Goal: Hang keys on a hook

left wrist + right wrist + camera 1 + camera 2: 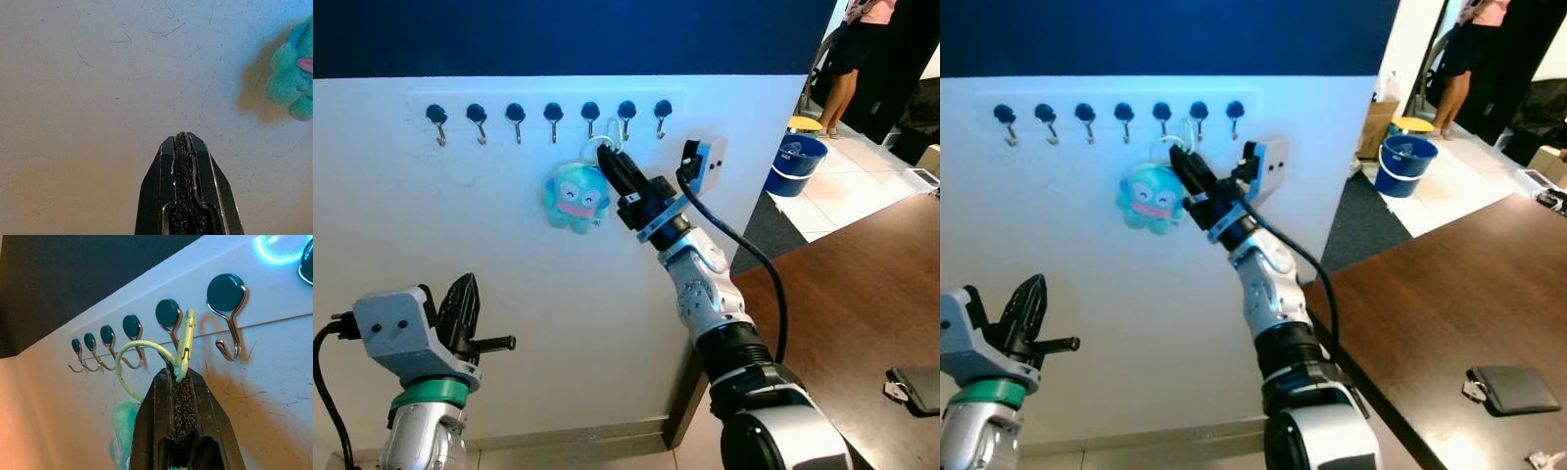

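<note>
A row of several metal hooks (553, 116) with dark teal round heads runs along the white wall. My right gripper (604, 154) is raised to the row and shut on a pale green key ring with a clip (185, 340). A teal plush charm (576, 198) hangs from the ring against the wall. The clip sits between the second and third hooks from the right (169, 316); I cannot tell if it is over either hook. My left gripper (462, 292) is low at the left, shut and holding nothing, pointing at bare wall.
A dark wooden table (1449, 323) stands to the right with a black pouch (1513, 389) on it. Beyond the wall's corner are a blue bucket (798, 162), a cardboard box (1376, 127) and a standing person (847, 59) on the tiled floor.
</note>
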